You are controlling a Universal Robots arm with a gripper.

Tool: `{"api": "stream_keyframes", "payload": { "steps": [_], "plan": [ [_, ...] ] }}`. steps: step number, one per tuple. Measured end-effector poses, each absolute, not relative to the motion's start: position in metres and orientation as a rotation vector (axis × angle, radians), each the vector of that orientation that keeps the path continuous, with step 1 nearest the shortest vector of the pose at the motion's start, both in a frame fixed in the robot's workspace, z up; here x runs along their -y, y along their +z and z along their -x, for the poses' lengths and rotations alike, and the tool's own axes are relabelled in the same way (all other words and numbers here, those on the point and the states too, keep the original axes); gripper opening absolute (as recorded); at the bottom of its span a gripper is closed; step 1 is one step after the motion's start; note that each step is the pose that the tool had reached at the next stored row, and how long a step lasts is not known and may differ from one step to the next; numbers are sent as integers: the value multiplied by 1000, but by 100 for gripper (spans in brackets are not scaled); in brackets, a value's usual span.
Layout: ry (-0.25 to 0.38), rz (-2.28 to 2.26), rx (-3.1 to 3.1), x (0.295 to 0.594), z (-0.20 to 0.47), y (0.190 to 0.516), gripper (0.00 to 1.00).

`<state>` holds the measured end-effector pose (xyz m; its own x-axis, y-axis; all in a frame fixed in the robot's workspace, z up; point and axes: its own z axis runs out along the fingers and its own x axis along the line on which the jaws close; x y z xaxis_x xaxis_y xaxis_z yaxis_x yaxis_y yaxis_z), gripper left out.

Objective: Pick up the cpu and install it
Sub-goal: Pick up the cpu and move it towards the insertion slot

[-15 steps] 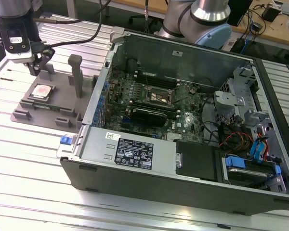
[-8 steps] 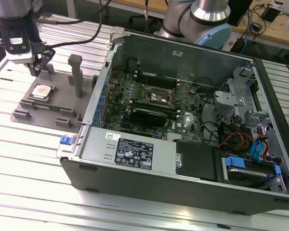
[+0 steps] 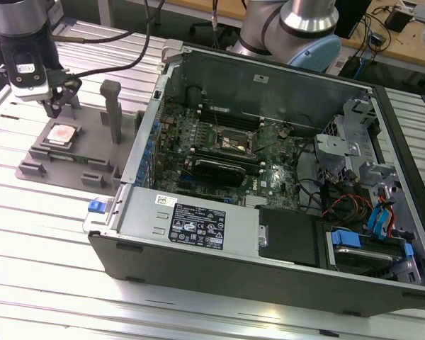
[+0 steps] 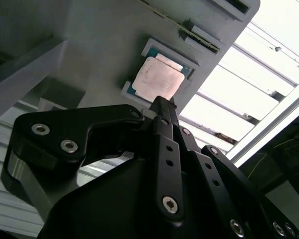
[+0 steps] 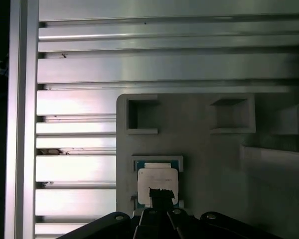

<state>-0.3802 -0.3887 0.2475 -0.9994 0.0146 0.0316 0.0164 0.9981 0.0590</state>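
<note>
The cpu [image 3: 61, 134] is a small square chip with a shiny, pale pinkish top. It lies flat in a pocket of the grey holder plate [image 3: 85, 161] at the exterior view's left. Both wrist views show the cpu [image 4: 157, 82] [image 5: 158, 180] resting in its blue-edged recess. My gripper [image 3: 56, 106] hangs just above the chip's far edge. Its black fingers are shut together to a point [image 4: 162, 102] [image 5: 159, 192], with nothing between them. The dark, metal-framed motherboard socket [image 3: 234, 141] sits inside the open computer case.
The open computer case [image 3: 198, 234] fills the middle and right, with a tall near wall. A grey upright post [image 3: 112, 110] stands on the holder plate between the cpu and the case. Ribbed aluminium table slats [image 5: 139, 64] surround the plate. Cables loop out to the right of the arm.
</note>
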Motion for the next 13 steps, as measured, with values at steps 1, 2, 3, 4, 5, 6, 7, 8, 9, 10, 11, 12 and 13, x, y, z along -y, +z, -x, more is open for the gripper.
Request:
{"api": "stream_keyframes", "payload": {
  "steps": [1,2,3,4,5,6,7,8,9,10,11,12,13],
  "plan": [
    [-92,23,3109,389,380,245,11],
    [-92,21,3109,390,380,244,11],
    [-92,20,3109,390,380,243,11],
    [-92,16,3109,390,380,241,11],
    [-92,9,3109,391,380,239,11],
    [-92,5,3109,391,380,238,11],
    [-92,2,3109,391,380,237,11],
    [-92,-3,3109,391,380,235,11],
    [-92,-6,3109,391,380,234,11],
    [-92,-13,3109,391,380,232,11],
    [-92,-16,3109,391,380,231,11],
    [-92,-17,3109,392,380,230,11],
    [-92,-18,3109,392,380,229,11]
  ]
}}
